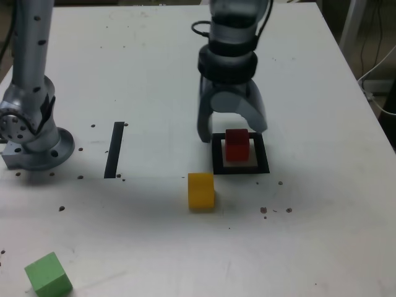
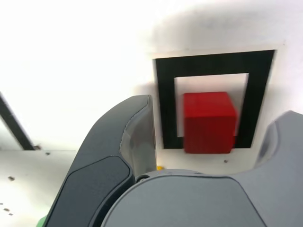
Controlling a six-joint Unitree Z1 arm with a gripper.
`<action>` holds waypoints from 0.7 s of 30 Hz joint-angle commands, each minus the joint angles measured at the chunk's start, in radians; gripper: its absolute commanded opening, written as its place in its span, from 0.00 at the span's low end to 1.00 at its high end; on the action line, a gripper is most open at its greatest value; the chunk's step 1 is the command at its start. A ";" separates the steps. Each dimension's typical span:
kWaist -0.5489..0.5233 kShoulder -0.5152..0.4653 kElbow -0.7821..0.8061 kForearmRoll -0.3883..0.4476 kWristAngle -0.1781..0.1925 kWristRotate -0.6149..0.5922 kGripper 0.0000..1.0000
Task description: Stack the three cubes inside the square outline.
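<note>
Red cube (image 1: 237, 146) placed within the square (image 1: 263, 163); yellow (image 1: 201, 192) and green (image 1: 48, 275) remain unstacked; jaws (image 1: 234, 124) wide apart, empty.

Small matte cube inside square outline: plain red (image 1: 237, 145), top darker than front in exterior view. Square tape outline (image 2: 165, 104): solid black band, pale centre. Just outside outline, small matte cube: plain yellow-orange (image 1: 201, 192). Well apart from outline, at exterior view's lower left, small matte cube: plain green (image 1: 49, 275), lighter top, darker side. Straight tape strip (image 1: 114, 150), to outline's left in exterior view: solid black. Flat tabletop (image 1: 154, 247) around outline: whitish, scattered dark specks. Two-jawed gripper (image 2: 210, 142) beside outline: plain grey, darker panels.
</note>
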 commanded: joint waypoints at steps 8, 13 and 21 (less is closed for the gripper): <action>-0.112 -0.071 0.022 0.067 0.000 -0.107 0.99; -0.200 -0.080 0.018 0.089 -0.026 -0.182 0.99; -0.317 -0.070 0.032 0.085 -0.086 -0.253 0.99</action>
